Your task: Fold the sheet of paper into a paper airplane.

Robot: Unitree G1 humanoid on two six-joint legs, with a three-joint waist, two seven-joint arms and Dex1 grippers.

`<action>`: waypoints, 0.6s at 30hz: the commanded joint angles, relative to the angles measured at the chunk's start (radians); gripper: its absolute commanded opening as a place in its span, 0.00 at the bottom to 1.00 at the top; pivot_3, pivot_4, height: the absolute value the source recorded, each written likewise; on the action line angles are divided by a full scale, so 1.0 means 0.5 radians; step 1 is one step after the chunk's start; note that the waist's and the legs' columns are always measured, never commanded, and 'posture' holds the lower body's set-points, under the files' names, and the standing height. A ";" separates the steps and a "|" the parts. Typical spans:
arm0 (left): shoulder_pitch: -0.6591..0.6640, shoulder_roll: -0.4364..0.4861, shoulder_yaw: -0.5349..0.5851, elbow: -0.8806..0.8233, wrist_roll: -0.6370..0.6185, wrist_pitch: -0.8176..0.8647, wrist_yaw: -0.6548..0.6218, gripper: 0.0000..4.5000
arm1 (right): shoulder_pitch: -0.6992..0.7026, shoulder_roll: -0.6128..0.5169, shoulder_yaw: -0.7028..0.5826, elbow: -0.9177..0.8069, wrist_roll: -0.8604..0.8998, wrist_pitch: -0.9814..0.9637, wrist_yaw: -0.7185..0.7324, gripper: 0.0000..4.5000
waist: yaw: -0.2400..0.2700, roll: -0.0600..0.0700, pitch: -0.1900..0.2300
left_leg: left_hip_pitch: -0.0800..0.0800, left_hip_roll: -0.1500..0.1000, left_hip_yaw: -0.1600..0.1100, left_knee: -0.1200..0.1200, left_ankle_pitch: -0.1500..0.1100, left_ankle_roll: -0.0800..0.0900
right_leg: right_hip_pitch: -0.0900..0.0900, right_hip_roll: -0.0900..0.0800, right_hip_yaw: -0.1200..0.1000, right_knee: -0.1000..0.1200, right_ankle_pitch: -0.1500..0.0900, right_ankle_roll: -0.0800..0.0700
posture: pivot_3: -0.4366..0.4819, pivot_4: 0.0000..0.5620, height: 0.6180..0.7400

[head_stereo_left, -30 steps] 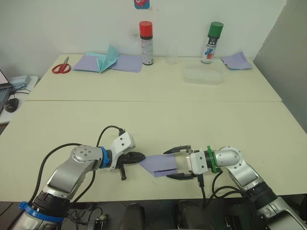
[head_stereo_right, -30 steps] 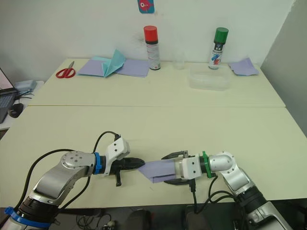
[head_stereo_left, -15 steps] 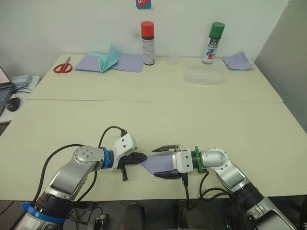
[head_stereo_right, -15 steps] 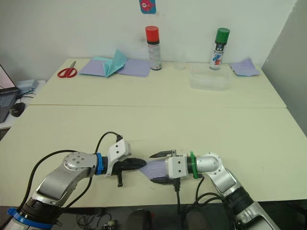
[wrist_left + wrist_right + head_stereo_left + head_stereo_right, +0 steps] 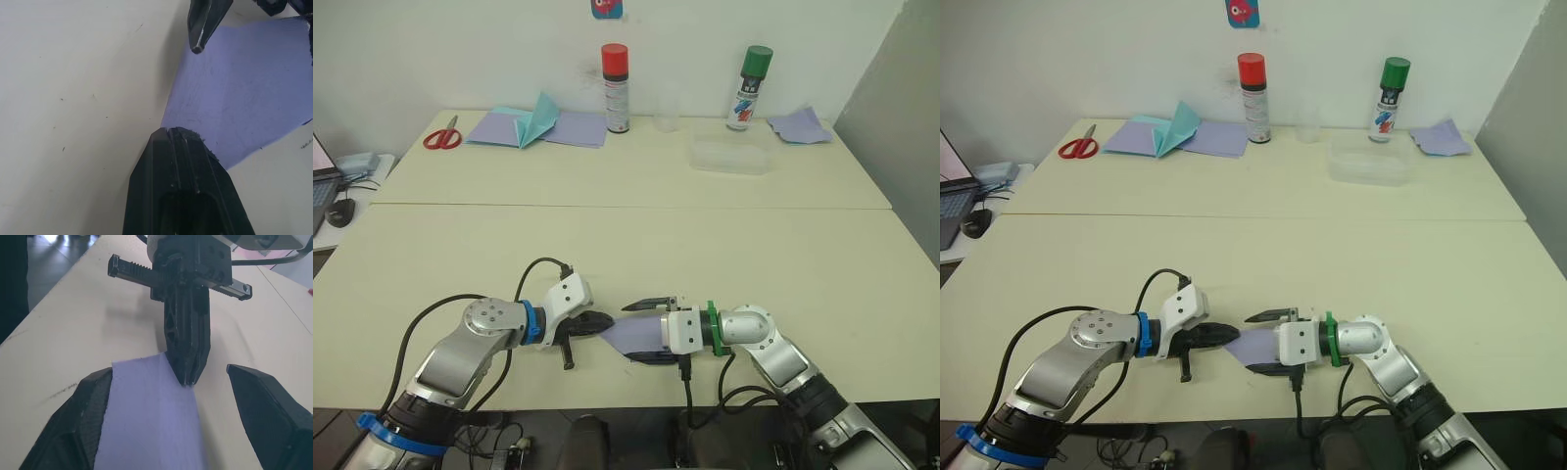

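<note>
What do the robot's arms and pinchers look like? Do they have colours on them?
Both arms are silver-grey metal with black cables looping off them. The left arm has blue rings, the right arm a green ring. The left gripper and right gripper each have a white block and two black pointed fingers.

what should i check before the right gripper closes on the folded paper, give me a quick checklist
1. Left gripper shut on a corner of the sheet of paper: ok, its fingers are closed together on the paper's edge.
2. Right gripper open: ok, one finger on each side of the paper.
3. Paper between the right fingers: ok, it runs up the gap between them.
4. Paper flat on the table: cannot tell, the edge near the left gripper looks slightly lifted.
5. Grippers apart: ok, but the gap is small, so close slowly.
6. Fold lined up evenly: cannot tell.
</note>
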State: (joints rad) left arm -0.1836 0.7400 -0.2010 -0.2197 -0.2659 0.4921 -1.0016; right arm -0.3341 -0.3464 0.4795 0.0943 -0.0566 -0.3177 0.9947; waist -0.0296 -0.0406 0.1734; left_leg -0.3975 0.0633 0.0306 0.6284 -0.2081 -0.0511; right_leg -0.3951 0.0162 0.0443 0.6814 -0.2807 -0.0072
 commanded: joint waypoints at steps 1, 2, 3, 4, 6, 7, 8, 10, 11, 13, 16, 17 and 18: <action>0.030 -0.011 -0.082 0.031 0.030 0.027 -0.030 0.00 | 0.003 0.013 0.017 -0.014 0.055 -0.031 0.023 0.56 | 0.000 0.000 0.000 | 0.000 0.000 0.000 0.000 0.000 0.000 | 0.000 0.000 0.000 0.000 0.000 0.000 | 0.48 0.27 1.00; 0.032 -0.009 -0.083 0.031 0.031 0.025 -0.031 0.00 | 0.001 0.016 0.017 -0.014 0.058 -0.026 0.024 0.48 | 0.000 0.000 0.000 | 0.000 0.000 0.000 0.000 0.000 0.000 | 0.000 0.000 0.000 0.000 0.000 0.000 | 0.48 0.27 1.00; 0.035 -0.007 -0.083 0.031 0.031 0.025 -0.032 0.00 | -0.004 0.017 0.017 -0.014 0.064 -0.018 0.027 0.40 | 0.000 0.000 0.000 | 0.000 0.000 0.001 0.000 0.000 0.000 | 0.000 0.000 0.000 0.000 0.000 0.000 | 0.48 0.27 1.00; 0.037 -0.005 -0.083 0.031 0.031 0.023 -0.034 0.00 | -0.009 0.019 0.013 -0.017 0.076 -0.001 0.032 0.32 | 0.000 0.000 0.000 | 0.000 0.000 0.000 0.000 0.000 0.000 | 0.000 0.000 0.000 0.000 0.000 0.000 | 0.48 0.27 1.00; 0.042 0.002 -0.086 0.032 0.034 0.015 -0.037 0.00 | -0.023 0.015 0.003 -0.033 0.098 0.036 0.044 0.14 | 0.000 0.000 0.000 | 0.000 0.000 0.000 0.000 0.000 0.000 | 0.000 0.000 0.000 0.000 0.000 0.000 | 0.48 0.27 1.00; 0.043 0.007 -0.089 0.034 0.040 0.006 -0.040 0.00 | -0.030 0.010 0.000 -0.043 0.107 0.054 0.050 0.06 | 0.000 0.000 0.000 | 0.000 0.000 0.000 0.000 0.000 0.000 | 0.000 0.000 0.000 0.000 0.000 0.000 | 0.48 0.27 1.00; 0.044 0.012 -0.092 0.037 0.046 -0.004 -0.044 0.00 | -0.035 0.005 -0.004 -0.058 0.122 0.085 0.058 0.01 | 0.000 0.000 0.000 | 0.000 0.000 0.000 0.000 0.000 0.000 | 0.000 0.000 0.000 0.000 0.000 0.000 | 0.48 0.27 1.00; 0.044 0.015 -0.095 0.042 0.054 -0.019 -0.050 0.00 | -0.047 -0.004 -0.015 -0.099 0.161 0.183 0.079 0.01 | 0.000 0.000 0.000 | 0.000 0.001 0.000 0.000 0.000 0.000 | 0.000 0.000 0.000 0.000 0.000 0.000 | 0.48 0.27 1.00; 0.044 0.015 -0.097 0.043 0.059 -0.028 -0.051 0.00 | -0.049 -0.010 -0.022 -0.130 0.191 0.271 0.096 0.01 | 0.000 0.000 0.000 | 0.000 0.001 0.000 0.000 0.000 0.000 | 0.000 0.000 0.000 0.000 0.000 0.000 | 0.48 0.27 1.00; 0.042 0.017 -0.104 0.053 0.073 -0.051 -0.057 0.00 | -0.073 -0.008 -0.032 -0.204 0.281 0.531 0.136 0.01 | 0.000 0.000 0.000 | 0.000 0.001 0.000 0.000 0.000 0.000 | 0.000 0.000 0.000 0.000 0.000 0.000 | 0.48 0.27 1.00; 0.039 0.017 -0.108 0.068 0.090 -0.076 -0.071 0.00 | -0.129 -0.018 -0.038 -0.264 0.362 0.828 0.183 0.01 | 0.001 0.000 0.000 | 0.000 0.001 0.000 0.000 0.000 0.000 | 0.000 -0.001 0.000 0.000 0.000 0.000 | 0.48 0.27 1.00; 0.037 0.017 -0.108 0.072 0.094 -0.082 -0.075 0.00 | -0.143 -0.018 -0.041 -0.274 0.379 0.897 0.186 0.01 | 0.001 0.000 0.000 | 0.000 0.001 0.000 0.000 0.000 0.000 | 0.000 -0.001 0.000 0.000 0.000 0.000 | 0.48 0.27 1.00; 0.036 0.017 -0.109 0.075 0.097 -0.087 -0.077 0.00 | -0.156 -0.015 -0.045 -0.281 0.392 0.957 0.182 0.01 | 0.002 0.000 0.000 | 0.000 0.001 -0.001 0.000 0.000 0.000 | 0.000 -0.001 0.000 0.000 0.000 0.000 | 0.48 0.27 1.00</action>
State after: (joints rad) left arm -0.1846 0.7417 -0.2125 -0.2044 -0.2443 0.4405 -1.0215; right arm -0.4013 -0.3510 0.4829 -0.0020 0.1062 0.1158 1.0786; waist -0.0288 -0.0405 0.1734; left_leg -0.3977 0.0636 0.0303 0.6284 -0.2081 -0.0511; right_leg -0.3951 0.0158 0.0441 0.6813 -0.2807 -0.0073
